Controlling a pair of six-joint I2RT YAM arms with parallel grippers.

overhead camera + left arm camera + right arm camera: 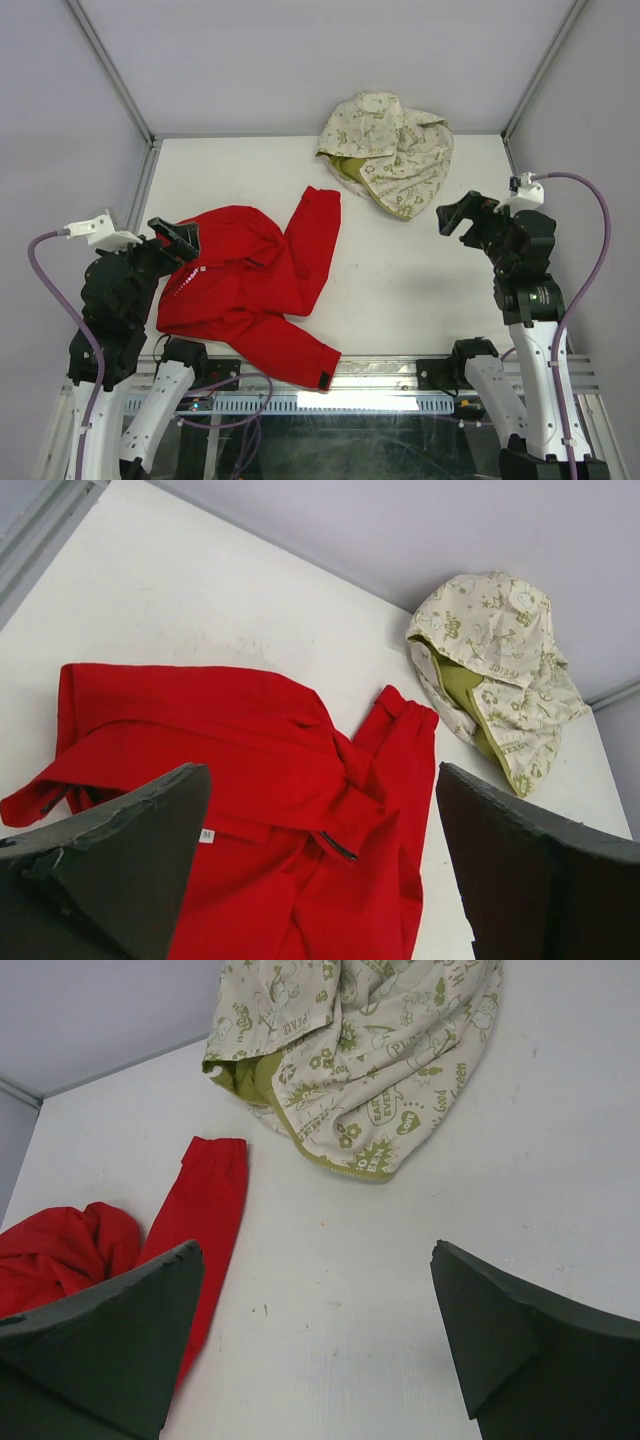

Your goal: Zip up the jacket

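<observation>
On your left, the left arm point(120, 290) hangs above the jacket's left edge, its jaws wide apart with nothing between them. The jacket point(245, 285) lies crumpled on the left half of the worktop point(430, 300). One sleeve reaches toward the back and the other toward the near edge, where its black cuff tab point(323, 379) shows. You cannot pick out the front zip as joined in any view, because the body is bunched in folds. I judge the zipping not begun, so you have the spreading out, finding the slider and the pull all left to do. Farther right, at the back, sits the cream floral garment point(388, 150), apart from the jacket. On the right, the right arm point(525, 270) hovers over bare worktop, jaws wide, holding nothing. You have one jacket, one cream garment and two arms.
</observation>
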